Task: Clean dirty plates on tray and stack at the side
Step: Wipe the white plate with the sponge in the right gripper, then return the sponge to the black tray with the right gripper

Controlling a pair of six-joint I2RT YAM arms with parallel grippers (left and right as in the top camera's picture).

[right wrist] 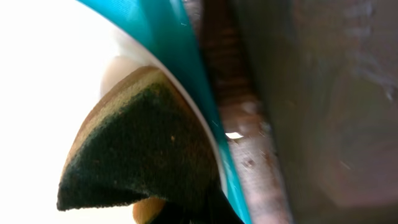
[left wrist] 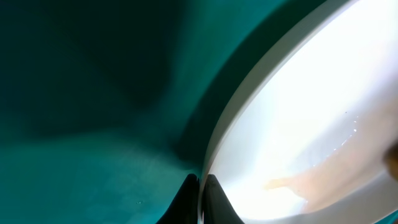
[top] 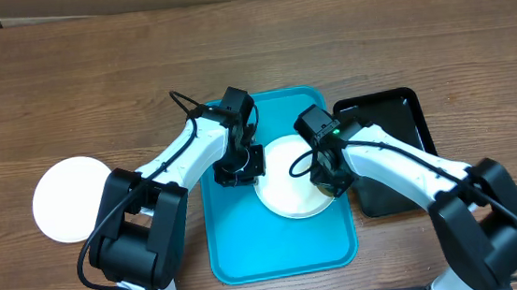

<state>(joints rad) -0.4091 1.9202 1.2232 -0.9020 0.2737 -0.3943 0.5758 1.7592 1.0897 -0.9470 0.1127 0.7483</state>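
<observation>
Overhead: the plate (top: 285, 185) lies in the tray (top: 282, 248), left claw (top: 240, 171) at its left rim, right claw (top: 329, 182) at its right; a second plate (top: 68, 199) sits on the bench (top: 93, 75). Left wrist: claw clenched, rim between its tips. Right wrist: claw grasping a sponge (right wrist: 137, 149) on the plate's right edge

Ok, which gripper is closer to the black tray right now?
Right. The right gripper, holding a sponge, is at the right edge of the plate, close beside the black tray. The left gripper pinches the plate's left edge, farther away.
</observation>
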